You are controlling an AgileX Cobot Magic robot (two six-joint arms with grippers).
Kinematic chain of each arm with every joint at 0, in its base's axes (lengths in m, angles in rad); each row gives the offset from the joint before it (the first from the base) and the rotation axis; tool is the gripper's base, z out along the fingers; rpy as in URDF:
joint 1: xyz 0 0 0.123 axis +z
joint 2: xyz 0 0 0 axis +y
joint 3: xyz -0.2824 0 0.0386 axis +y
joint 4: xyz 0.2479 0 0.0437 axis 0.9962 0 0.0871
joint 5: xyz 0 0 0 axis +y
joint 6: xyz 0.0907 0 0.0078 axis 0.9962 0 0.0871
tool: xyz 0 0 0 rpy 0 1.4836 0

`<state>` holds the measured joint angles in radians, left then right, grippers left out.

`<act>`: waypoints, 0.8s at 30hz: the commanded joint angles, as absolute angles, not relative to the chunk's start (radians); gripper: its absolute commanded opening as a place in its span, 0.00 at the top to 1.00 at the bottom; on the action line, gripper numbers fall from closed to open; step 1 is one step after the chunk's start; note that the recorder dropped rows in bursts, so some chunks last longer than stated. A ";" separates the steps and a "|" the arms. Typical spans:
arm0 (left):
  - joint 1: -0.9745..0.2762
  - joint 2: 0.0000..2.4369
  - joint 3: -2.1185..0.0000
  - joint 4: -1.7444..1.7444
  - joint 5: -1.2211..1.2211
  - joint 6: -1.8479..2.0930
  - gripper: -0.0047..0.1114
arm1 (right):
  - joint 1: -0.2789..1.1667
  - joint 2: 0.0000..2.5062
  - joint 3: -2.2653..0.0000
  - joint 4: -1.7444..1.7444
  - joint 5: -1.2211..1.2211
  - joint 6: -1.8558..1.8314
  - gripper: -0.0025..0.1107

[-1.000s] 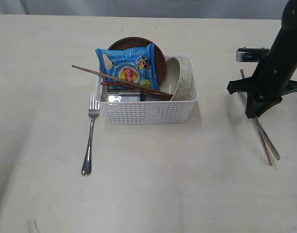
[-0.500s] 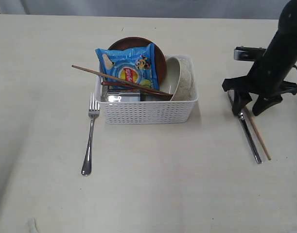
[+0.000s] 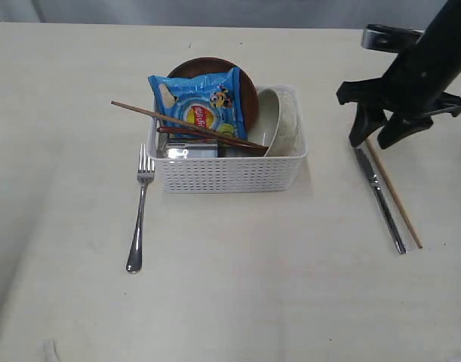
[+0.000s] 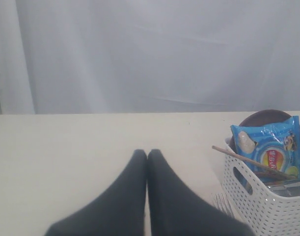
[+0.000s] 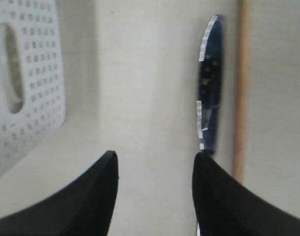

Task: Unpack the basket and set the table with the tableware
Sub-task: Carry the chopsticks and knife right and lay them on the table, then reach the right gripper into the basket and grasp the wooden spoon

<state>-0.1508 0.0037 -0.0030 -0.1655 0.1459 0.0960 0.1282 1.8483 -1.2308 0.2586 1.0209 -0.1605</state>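
The basket (image 3: 226, 173) sits near the middle of the table (image 3: 253, 302), closer to the edge at the top of the exterior view than to the lower one. It holds a blue crisp packet (image 3: 200, 102) leaning on a brown plate (image 3: 212, 66), a pale bowl (image 3: 287, 121) on edge against its right end wall, and a wooden spoon (image 3: 207, 136). A chopstick (image 3: 139, 111) in it pokes out past its left rim. A fork (image 3: 139, 219) lies just beside the basket's left end, handle toward the lower edge. A broad bare stretch runs below the basket, and another to the left of the fork. Toward the right edge, well apart from the basket, a knife (image 3: 381, 202) and a second chopstick (image 3: 396, 200) lie side by side. The right gripper (image 3: 372, 142) hangs over their upper ends, its fingers spread wide and holding nothing. The left gripper (image 4: 147, 153) has its fingers pressed together, nothing between them, above bare table left of the basket.
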 commanded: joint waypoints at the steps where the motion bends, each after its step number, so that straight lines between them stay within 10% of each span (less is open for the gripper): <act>1: -0.152 0.000 0.000 -0.164 0.139 0.097 0.96 | 0.252 1.810 -1.233 0.282 1.036 -0.249 0.67; 24: -0.152 0.000 0.000 -0.164 0.139 0.097 0.96 | 0.691 1.766 -1.464 0.215 0.889 -0.531 0.67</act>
<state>-0.1508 0.0037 -0.0030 -0.1655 0.1459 0.0960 0.6638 1.7360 -1.4137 0.2437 0.9077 -0.5328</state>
